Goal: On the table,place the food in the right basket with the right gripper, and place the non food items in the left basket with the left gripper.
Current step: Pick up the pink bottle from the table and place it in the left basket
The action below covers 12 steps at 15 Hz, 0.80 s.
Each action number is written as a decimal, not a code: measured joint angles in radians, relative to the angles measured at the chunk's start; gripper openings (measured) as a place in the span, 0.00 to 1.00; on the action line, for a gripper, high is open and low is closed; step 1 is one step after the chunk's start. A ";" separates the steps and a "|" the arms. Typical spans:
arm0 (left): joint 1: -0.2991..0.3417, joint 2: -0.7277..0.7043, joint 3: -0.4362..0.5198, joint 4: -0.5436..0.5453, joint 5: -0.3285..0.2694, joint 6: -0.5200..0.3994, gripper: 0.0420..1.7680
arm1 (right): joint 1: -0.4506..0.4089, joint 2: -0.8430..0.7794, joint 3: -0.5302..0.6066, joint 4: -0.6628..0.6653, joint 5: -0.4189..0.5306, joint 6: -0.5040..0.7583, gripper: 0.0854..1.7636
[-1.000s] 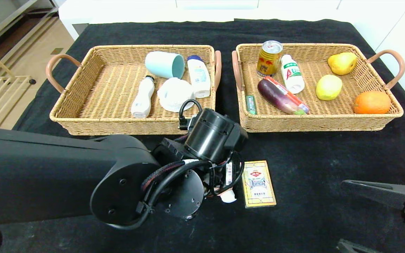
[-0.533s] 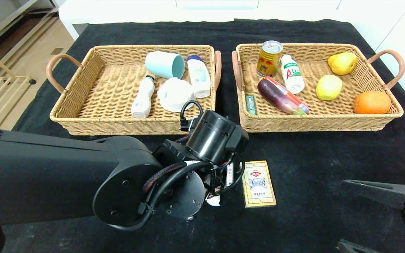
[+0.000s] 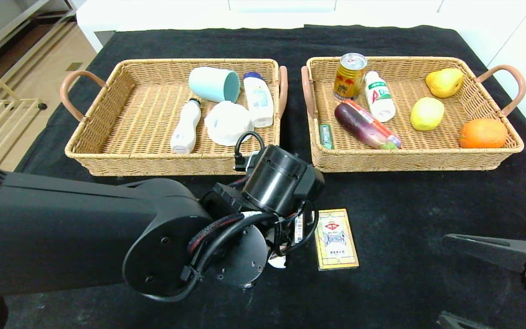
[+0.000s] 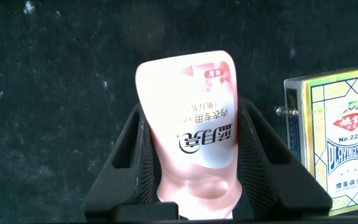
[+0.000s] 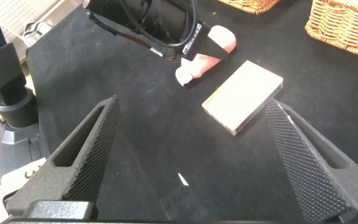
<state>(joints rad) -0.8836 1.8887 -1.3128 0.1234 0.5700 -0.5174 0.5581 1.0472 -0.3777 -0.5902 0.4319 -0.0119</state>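
A pale pink squeeze bottle [image 4: 191,143] with a white label lies on the black cloth, with my left gripper [image 4: 191,112] shut on it, one finger against each side. In the head view the left wrist [image 3: 276,183] covers the gripper, and only the bottle's end [image 3: 277,261] peeks out. A yellow playing-card box [image 3: 336,238] lies flat just to the right of it. My right gripper [image 5: 191,106] hovers open near the table's front right corner, with nothing in it. The left basket [image 3: 80,151] holds non-food items. Food fills the right basket [image 3: 514,148].
The left basket holds a teal cup [image 3: 213,84], two white bottles and a white round thing. The right basket holds a can [image 3: 349,75], a drink bottle, an eggplant [image 3: 361,125], two yellow fruits and an orange [image 3: 483,133]. Black cloth covers the table.
My left gripper has closed onto the pink bottle, whose visible end has shifted slightly left under the wrist. The right arm and the card box have not moved.
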 joint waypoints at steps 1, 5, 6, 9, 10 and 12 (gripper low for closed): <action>0.000 -0.001 0.005 -0.002 0.000 0.006 0.47 | 0.000 0.000 0.000 0.000 0.000 0.000 0.97; -0.017 -0.028 0.027 0.003 -0.006 0.009 0.47 | 0.000 0.000 0.000 0.000 0.000 0.000 0.97; -0.022 -0.042 0.036 0.004 -0.008 0.012 0.47 | 0.000 0.000 0.000 0.000 0.000 0.000 0.97; -0.035 -0.104 0.072 0.005 -0.016 0.036 0.47 | 0.000 -0.001 0.000 0.001 0.001 0.000 0.97; -0.041 -0.130 0.085 0.005 -0.017 0.042 0.47 | 0.000 -0.001 0.000 0.001 0.001 0.000 0.97; -0.046 -0.181 0.101 0.004 -0.017 0.050 0.47 | 0.000 -0.001 0.000 0.001 0.001 0.000 0.97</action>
<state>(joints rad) -0.9294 1.7079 -1.2113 0.1279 0.5526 -0.4674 0.5581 1.0464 -0.3774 -0.5887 0.4328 -0.0115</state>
